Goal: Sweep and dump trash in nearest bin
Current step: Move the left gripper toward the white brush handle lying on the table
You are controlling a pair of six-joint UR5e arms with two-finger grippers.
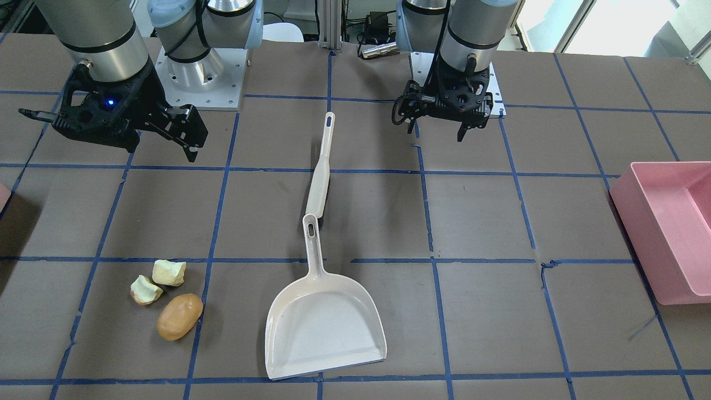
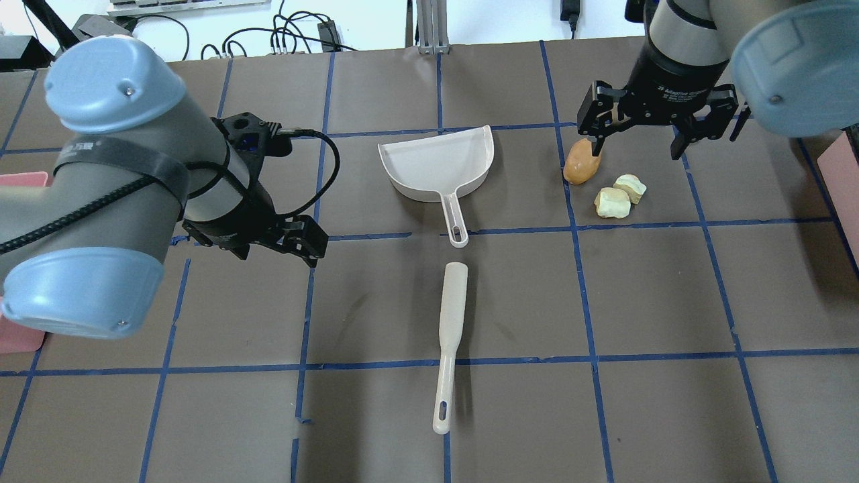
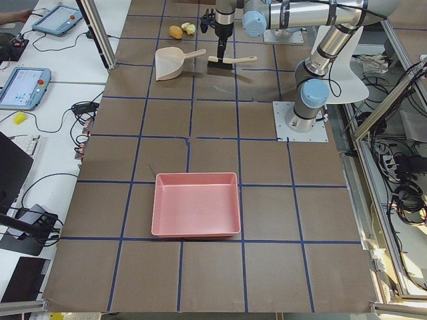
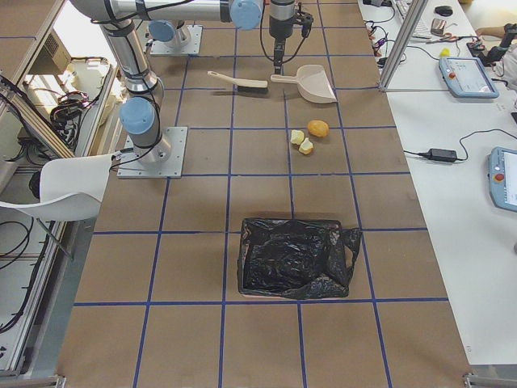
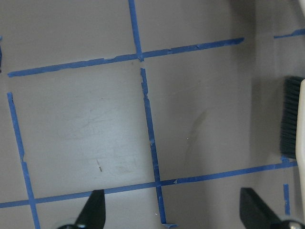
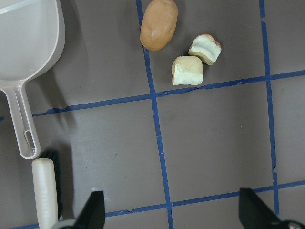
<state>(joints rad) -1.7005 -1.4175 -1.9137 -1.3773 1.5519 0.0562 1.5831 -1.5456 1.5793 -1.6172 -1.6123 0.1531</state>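
Lying unswept at the front view's lower left, two pale yellow-green bitten chunks (image 1: pixel 168 272) and an orange-brown potato-like oval (image 1: pixel 179 316) await the untouched white plastic dustpan (image 1: pixel 325 328) and white-handled brush (image 1: pixel 321 172); wrist views show left gripper (image 5: pixel 174 210) and right gripper (image 6: pixel 174 210) spread empty, apparently nothing binned.

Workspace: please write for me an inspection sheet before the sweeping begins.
Surface: brown table with blue tape grid.
Job's things: potato and two bitten chunks lie together; dustpan and brush in line at centre; black-bagged bin at robot's right end, pink bin at left end.
Clutter: small metal cylinder near the arm bases.
Grippers: left claw open, empty; right claw open, empty.
Cables: black cable looped at left wrist.
Surroundings: tablets on side desk; white chair.
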